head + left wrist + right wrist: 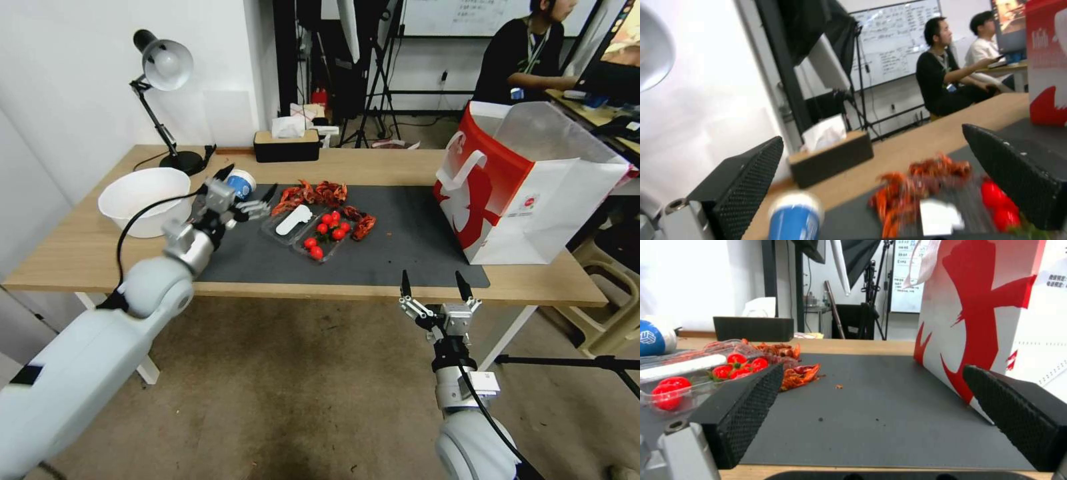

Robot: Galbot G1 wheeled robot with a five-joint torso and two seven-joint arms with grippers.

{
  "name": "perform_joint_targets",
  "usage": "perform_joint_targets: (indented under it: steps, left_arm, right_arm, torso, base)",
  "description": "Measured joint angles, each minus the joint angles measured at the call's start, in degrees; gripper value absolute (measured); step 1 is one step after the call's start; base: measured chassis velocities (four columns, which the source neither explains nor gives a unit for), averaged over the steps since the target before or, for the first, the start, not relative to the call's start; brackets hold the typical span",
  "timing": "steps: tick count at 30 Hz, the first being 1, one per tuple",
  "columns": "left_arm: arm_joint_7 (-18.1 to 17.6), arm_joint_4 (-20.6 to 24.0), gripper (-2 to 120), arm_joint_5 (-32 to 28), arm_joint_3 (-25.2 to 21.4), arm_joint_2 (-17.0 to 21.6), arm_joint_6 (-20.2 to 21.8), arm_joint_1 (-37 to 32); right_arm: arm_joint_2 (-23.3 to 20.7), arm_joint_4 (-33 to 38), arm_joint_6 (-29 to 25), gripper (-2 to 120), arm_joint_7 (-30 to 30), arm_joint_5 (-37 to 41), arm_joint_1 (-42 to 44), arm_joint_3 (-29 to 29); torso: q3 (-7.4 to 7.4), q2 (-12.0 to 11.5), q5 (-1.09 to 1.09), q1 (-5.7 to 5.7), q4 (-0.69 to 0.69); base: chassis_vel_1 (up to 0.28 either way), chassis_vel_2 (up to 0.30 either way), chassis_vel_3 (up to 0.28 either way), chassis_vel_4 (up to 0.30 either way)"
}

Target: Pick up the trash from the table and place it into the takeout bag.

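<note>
On the worktop the trash is not yet collected, so I judge the task to be near its beginning, though the inside of the takeout bag is not visible. On the dark mat there lie a blue-and-white paper cup, a clear plastic tray with small red tomatoes and a white utensil, and red crayfish shells along the tray's far side. The takeout bag stands upright at about 3 o'clock from the tray, on the right end of the mat. The left hand is stretched over the left edge of the mat with its fingers spread and holding nothing; the paper cup is just before it, between the fingers as the left wrist view shows it, low in front. The right hand hovers at the near edge of the worktop, also open and empty, with the bag at about 1 o'clock from it.
</note>
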State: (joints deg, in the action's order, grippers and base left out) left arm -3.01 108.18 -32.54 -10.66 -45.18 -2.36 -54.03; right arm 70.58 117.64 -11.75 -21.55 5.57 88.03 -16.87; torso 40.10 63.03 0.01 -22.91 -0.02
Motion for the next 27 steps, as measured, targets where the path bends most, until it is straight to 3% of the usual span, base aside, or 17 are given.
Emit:
perform_joint_targets:
  steps: [7, 17, 27]
  left_arm:
    - [0.1, 4.1, 100, 2.6, -10.1, -3.0, -1.6, -15.1]
    - [0.1, 5.2, 100, 4.6, -14.8, -5.9, -3.0, -20.7]
    - [-0.1, 6.2, 100, 7.6, -21.7, -11.4, -4.8, -31.3]
  right_arm:
    - [0.1, -0.2, -0.3, 100, 0.0, -0.1, 0.1, 0.1]
    - [-0.1, -0.6, -0.7, 100, 0.0, -0.1, 0.1, 0.1]
    - [-0.7, -1.6, -1.0, 100, -0.1, -0.1, -0.3, 0.3]
  torso:
    - [0.0, 0.0, -0.01, 0.0, 0.03]
    - [0.0, 0.0, -0.01, 0.0, 0.01]
    - [0.0, 0.0, -0.01, 0.0, 0.02]
  base:
    - [0.0, 0.0, 0.0, 0.0]
    - [0.0, 0.0, 0.0, 0.0]
    - [0.0, 0.0, 0.0, 0.0]
